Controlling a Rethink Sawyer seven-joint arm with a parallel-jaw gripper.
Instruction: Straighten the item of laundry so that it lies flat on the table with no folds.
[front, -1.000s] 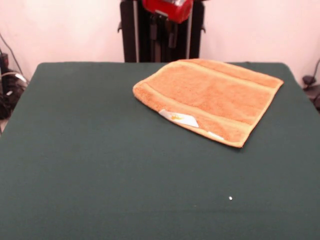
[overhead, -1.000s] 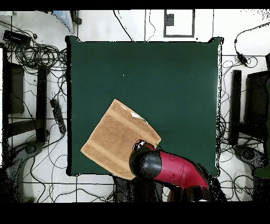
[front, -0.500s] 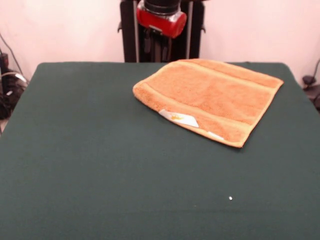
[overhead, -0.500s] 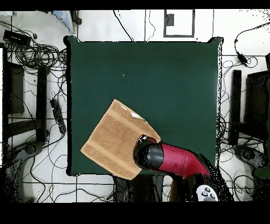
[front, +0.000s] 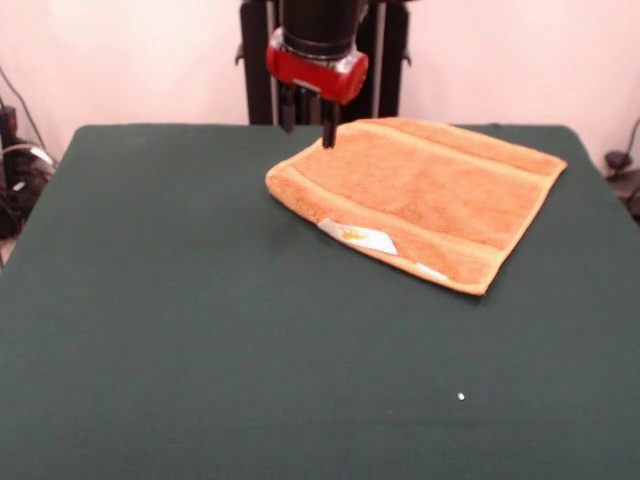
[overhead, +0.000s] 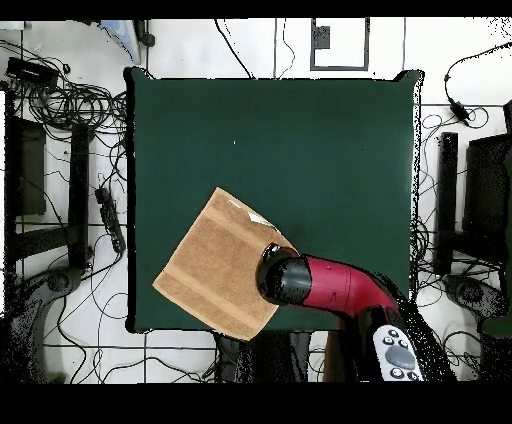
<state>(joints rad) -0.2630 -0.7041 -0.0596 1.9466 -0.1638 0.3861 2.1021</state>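
we see the towel (front: 420, 195) lying on the table (front: 200, 330) toward two o'clock in the front view, folded double, so its white label (front: 358, 237) pokes out along the six o'clock edge. the unfolding is, we judge, still all to do. our claw (front: 307, 132) hangs over the towel's eleven o'clock corner, prongs somewhat apart, holding nothing.

Arm (overhead: 335, 287) was glossy red with a black round wrist end; a grey button pad with dark buttons sat near its base. Gripper (front: 307, 122) had a red collar under a black cylinder and thin dark fingers (front: 327, 133).
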